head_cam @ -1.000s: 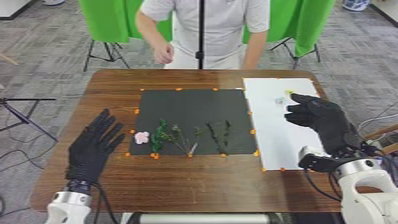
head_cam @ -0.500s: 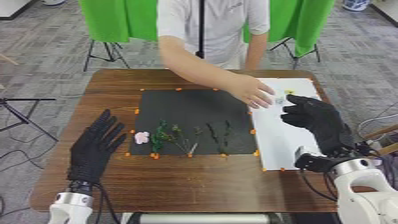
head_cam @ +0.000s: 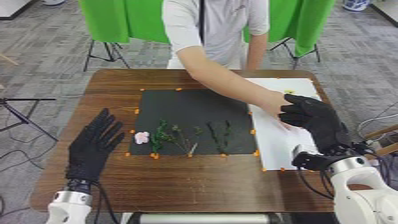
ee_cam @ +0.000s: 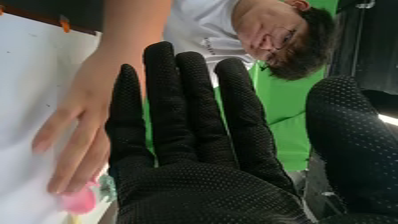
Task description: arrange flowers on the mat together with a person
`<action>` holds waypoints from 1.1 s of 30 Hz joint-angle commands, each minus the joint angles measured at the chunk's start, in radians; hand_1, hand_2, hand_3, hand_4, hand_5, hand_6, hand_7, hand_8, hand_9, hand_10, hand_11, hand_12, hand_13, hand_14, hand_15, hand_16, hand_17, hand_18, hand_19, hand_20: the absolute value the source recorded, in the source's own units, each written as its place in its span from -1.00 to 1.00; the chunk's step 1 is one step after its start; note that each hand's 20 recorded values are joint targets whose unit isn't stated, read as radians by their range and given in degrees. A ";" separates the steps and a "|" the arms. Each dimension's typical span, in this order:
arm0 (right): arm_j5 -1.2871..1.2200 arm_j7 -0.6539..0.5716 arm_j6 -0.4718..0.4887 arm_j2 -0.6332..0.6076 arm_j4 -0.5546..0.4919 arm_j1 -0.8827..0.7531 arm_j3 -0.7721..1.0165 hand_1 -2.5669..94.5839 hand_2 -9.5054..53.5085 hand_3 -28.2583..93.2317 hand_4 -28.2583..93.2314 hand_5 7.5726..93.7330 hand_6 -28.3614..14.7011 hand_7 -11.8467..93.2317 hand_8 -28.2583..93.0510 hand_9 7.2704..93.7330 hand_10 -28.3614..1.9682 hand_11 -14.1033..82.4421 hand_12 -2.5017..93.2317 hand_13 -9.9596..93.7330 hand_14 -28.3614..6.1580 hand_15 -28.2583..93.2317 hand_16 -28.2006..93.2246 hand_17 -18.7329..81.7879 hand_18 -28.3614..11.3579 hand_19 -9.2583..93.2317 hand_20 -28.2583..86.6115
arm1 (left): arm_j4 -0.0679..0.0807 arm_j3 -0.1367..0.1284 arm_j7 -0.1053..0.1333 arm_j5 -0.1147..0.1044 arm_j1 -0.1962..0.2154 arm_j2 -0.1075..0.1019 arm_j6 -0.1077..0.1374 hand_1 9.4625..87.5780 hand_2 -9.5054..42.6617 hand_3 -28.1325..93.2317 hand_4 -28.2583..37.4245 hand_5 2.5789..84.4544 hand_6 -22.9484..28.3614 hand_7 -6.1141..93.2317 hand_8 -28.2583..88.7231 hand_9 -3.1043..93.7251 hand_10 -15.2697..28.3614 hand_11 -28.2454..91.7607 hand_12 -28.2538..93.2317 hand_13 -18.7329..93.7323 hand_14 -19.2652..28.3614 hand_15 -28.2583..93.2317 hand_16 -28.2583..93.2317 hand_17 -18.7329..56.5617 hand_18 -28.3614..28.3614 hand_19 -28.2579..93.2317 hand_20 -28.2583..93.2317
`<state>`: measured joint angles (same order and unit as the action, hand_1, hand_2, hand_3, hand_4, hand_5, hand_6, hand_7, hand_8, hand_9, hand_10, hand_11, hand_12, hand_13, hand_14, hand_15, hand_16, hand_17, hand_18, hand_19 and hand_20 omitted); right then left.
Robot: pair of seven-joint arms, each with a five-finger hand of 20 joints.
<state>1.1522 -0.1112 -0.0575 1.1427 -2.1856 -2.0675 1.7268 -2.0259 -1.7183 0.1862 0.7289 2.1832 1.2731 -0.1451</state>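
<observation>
My left hand (head_cam: pixel 91 151) is held above the table with fingers straight, left of the dark mat (head_cam: pixel 182 107). Over the white sheet (head_cam: pixel 274 154), my right hand (head_cam: pixel 313 120) is open; in the right wrist view the hand (ee_cam: pixel 200 187) has straight fingers and holds nothing. Along the mat's near part lie a pink flower (head_cam: pixel 141 137), a green leafy sprig (head_cam: pixel 159 137), thin branching stems and dark green stems (head_cam: pixel 220 137). A person's hand (ee_cam: pixel 84 117) reaches beside my right hand, near a pink flower (ee_cam: pixel 78 201); whether it touches the flower, I cannot tell.
The person's forearm (head_cam: pixel 233 85) crosses the mat's far right corner. A small yellow item (head_cam: pixel 290 92) lies on the sheet's far part. Orange tape pieces (head_cam: pixel 179 89) edge the mat on the brown table (head_cam: pixel 178 185).
The person's arm has come in across the mat, and the hand has moved over the white sheet toward my right hand. My right hand has shifted slightly left; my left hand has stayed still.
</observation>
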 commanded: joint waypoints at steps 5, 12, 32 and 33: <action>0.011 0.012 0.004 0.005 0.001 -0.005 -0.001 -0.59 -0.40 0.90 -0.91 -0.03 0.03 -0.43 -0.72 -0.02 -0.28 -0.28 -0.49 -0.02 -0.26 0.14 -0.26 -0.39 -0.71 0.23 -0.03 | 0.006 -0.001 -0.014 -0.001 -0.007 0.007 -0.009 -0.61 -0.78 0.61 -0.87 -0.35 0.01 -0.60 -0.65 -0.51 0.16 -0.34 -0.22 -0.36 0.33 -0.31 -0.42 -0.81 0.75 0.11 -0.37; 0.010 0.010 0.001 0.000 0.006 0.002 -0.008 -0.59 -0.40 0.90 -0.92 -0.02 0.03 -0.43 -0.72 -0.02 -0.27 -0.28 -0.49 -0.01 -0.26 0.14 -0.26 -0.39 -0.71 0.23 -0.02 | 0.013 0.002 -0.026 0.000 -0.016 0.011 -0.019 -0.61 -0.78 0.61 -0.87 -0.35 0.01 -0.60 -0.65 -0.51 0.15 -0.34 -0.22 -0.36 0.32 -0.32 -0.42 -0.81 0.75 0.11 -0.37; 0.012 0.004 0.016 0.005 0.010 -0.003 -0.003 -0.59 -0.39 0.90 -0.91 -0.02 0.03 -0.43 -0.72 -0.02 -0.28 -0.28 -0.49 -0.02 -0.26 0.14 -0.26 -0.39 -0.71 0.23 -0.03 | 0.016 0.002 -0.031 0.007 -0.020 0.016 -0.030 -0.60 -0.76 0.60 -0.86 -0.35 0.01 -0.60 -0.65 -0.51 0.15 -0.34 -0.22 -0.36 0.32 -0.31 -0.42 -0.81 0.76 0.11 -0.37; 0.013 0.002 0.015 0.006 0.009 -0.003 -0.003 -0.59 -0.39 0.90 -0.91 -0.02 0.03 -0.43 -0.72 -0.02 -0.28 -0.28 -0.49 -0.02 -0.26 0.14 -0.26 -0.39 -0.71 0.23 -0.03 | 0.015 0.002 -0.033 0.007 -0.018 0.018 -0.028 -0.60 -0.76 0.60 -0.86 -0.35 0.01 -0.60 -0.65 -0.51 0.15 -0.34 -0.22 -0.36 0.32 -0.31 -0.42 -0.81 0.76 0.11 -0.37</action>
<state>1.1543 -0.1075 -0.0479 1.1435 -2.1767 -2.0640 1.7210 -2.0184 -1.7187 0.1647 0.7310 2.1628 1.2785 -0.1648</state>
